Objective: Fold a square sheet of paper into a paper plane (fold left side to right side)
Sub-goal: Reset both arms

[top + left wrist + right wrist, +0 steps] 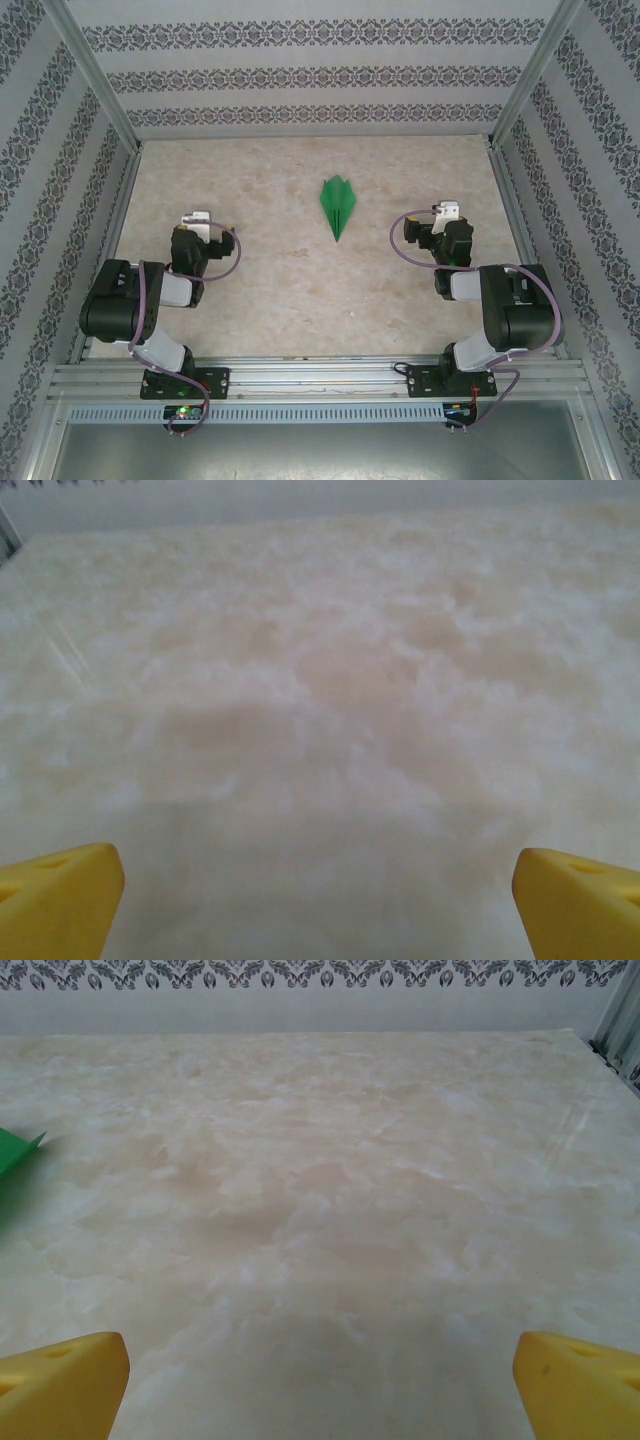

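Now the paper plane (338, 206) lies on the bench (270, 300) between left pincer (320, 905) and right pincer (320, 1385). Both hang released, empty.

No readable text, labels or numbers anywhere.

You see a bright green plane (338, 205) on a table (300, 300) marbled in cream and beige. The walls (300, 80) carry pale stripes with bands of dark floral ornament. The arms (120, 305) are black, their cables (391, 233) purple, the fingers (60, 900) yellow.
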Robot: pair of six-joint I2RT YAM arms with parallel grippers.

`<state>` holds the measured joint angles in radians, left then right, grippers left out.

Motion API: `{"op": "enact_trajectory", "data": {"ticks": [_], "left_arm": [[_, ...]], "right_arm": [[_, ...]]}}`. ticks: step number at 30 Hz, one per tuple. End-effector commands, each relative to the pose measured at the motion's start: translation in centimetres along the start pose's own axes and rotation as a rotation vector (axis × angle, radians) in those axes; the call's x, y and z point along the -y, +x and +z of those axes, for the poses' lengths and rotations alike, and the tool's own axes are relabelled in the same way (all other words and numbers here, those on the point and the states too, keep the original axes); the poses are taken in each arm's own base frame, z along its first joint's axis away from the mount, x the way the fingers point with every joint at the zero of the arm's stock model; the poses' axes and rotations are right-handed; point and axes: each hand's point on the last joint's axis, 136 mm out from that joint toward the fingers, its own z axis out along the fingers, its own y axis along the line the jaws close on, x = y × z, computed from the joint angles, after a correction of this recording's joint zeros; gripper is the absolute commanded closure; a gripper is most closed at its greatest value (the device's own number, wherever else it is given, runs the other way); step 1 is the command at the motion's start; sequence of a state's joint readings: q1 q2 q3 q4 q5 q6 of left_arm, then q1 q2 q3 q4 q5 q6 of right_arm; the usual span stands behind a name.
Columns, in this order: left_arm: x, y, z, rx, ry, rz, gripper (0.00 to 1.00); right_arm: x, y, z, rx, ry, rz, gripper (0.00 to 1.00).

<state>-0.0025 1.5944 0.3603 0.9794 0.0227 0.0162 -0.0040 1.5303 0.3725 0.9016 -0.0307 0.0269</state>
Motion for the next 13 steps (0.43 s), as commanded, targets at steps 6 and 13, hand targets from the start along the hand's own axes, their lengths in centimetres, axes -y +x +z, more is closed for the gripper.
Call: {"op": "enact_trajectory", "data": {"ticks": [6, 13], "left_arm": [[-0.46, -0.50, 0.42, -0.005, -0.003, -0.029, 0.00], [-0.43, -0.44, 0.39, -0.006, -0.001, -0.029, 0.00]], "right_arm": [[0.20, -1.28, 0.07, 0.038, 0.016, 0.010, 0.02], [0.19, -1.34, 0.05, 0.040, 0.017, 0.008, 0.02]]}}
